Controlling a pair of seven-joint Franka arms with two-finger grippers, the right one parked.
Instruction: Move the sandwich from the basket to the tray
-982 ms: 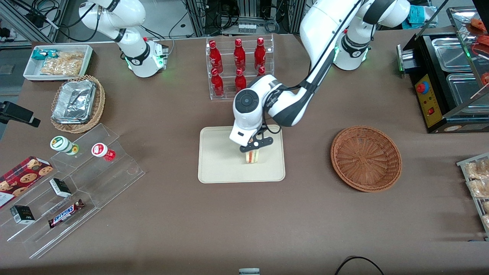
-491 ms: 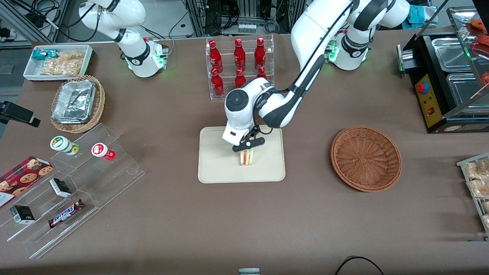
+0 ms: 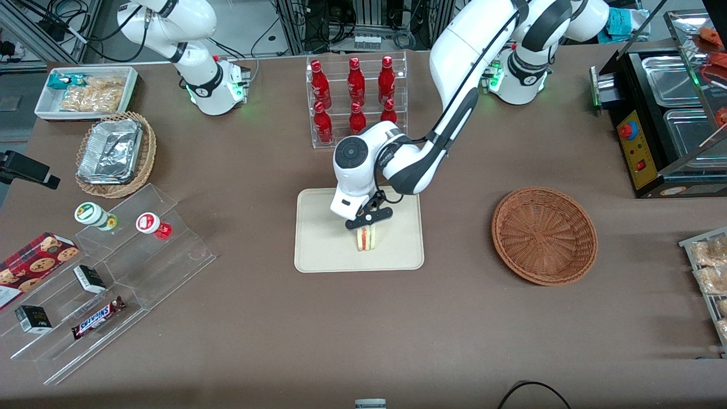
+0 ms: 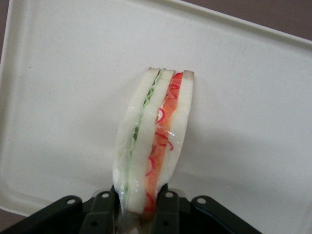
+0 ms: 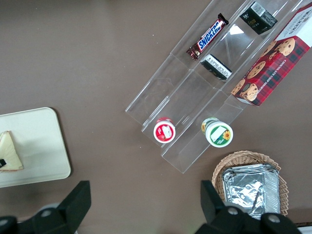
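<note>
1. Directly under the tool (image 3: 368, 225) lies the tray (image 3: 318, 250), and the tool hangs low over the tray's middle, clenched on the sandwich (image 3: 367, 238).
2. Seen from the left wrist, the tool (image 4: 138, 210) has one dark finger (image 4: 105, 214) pressed to each flat face of the sandwich (image 4: 153, 146), close to one corner of the wedge.
3. From that grip the sandwich stands on edge with its layered side up: pale bread, a green strip and a red-orange strip under clear wrap.
4. Below the tool, the sandwich's lower edge is at or just above the tray (image 4: 63, 97); whether it touches cannot be told.
5. Off to the working arm's side of the tool, well apart from the tray, the basket (image 3: 544, 236) sits on the counter (image 3: 363, 329) with nothing in it.
6. Farther from the front camera than the tool, near the tray's edge, a clear rack of red bottles (image 3: 356, 99) stands upright.
7. Toward the parked arm's end of the counter, away from the tool, a clear stepped stand (image 3: 113, 278) carries two small round-lidded cups, small dark boxes and a Snickers bar (image 3: 97, 318).
8. Also at that end, a tan wicker basket with foil trays (image 3: 115, 153) rests beside a white bin of snacks (image 3: 86, 92).
9. At the parked wrist's view, the sandwich (image 5: 9, 152) shows as a pale triangle over the tray (image 5: 44, 146).
</note>
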